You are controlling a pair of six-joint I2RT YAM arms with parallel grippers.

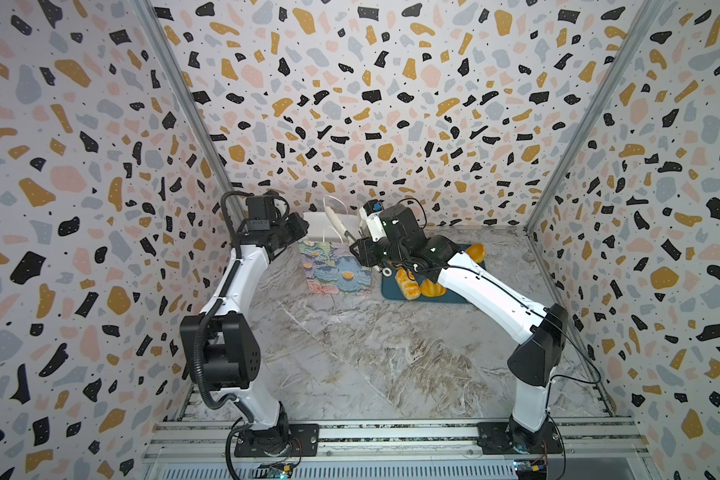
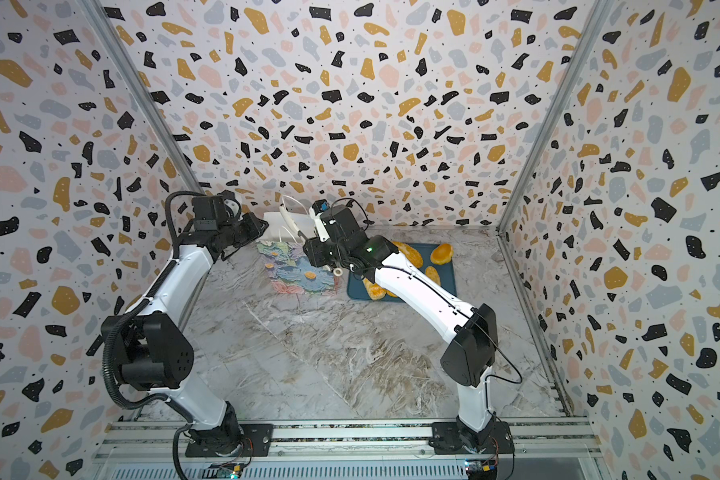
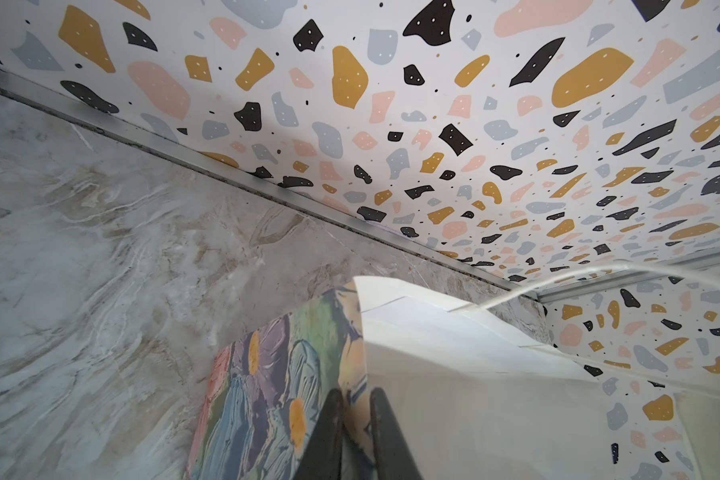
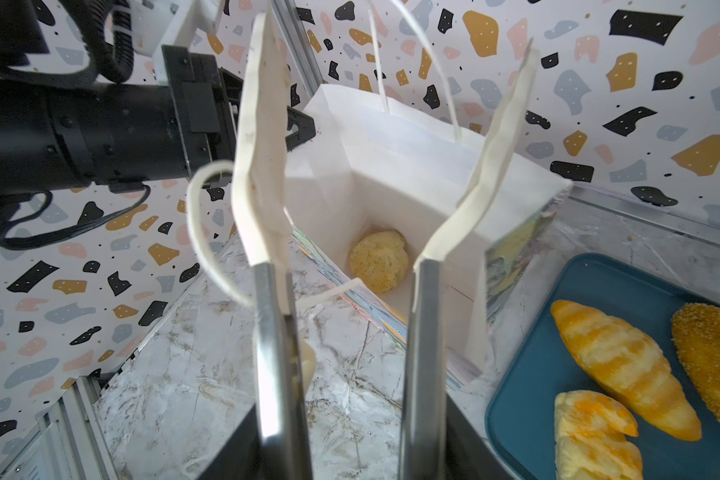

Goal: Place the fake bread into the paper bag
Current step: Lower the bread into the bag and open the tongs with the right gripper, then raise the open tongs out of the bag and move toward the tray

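Robot lab test booth: terrazzo-print panel walls [image 1: 391, 104], marble-look tabletop [image 1: 350, 353], aluminium base rail [image 1: 391, 436].

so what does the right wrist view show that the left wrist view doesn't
Only the right wrist view: a pale speckled bun lying at the bottom of the paper bag, the dark-teal tray holding a striped croissant, and the open right gripper framing the bag's mouth. Only the left wrist view: the left gripper seen close, its fingers one either side of the bag's edge. Both: the bag's white inside, flowered outside, a cord handle, the marble table.
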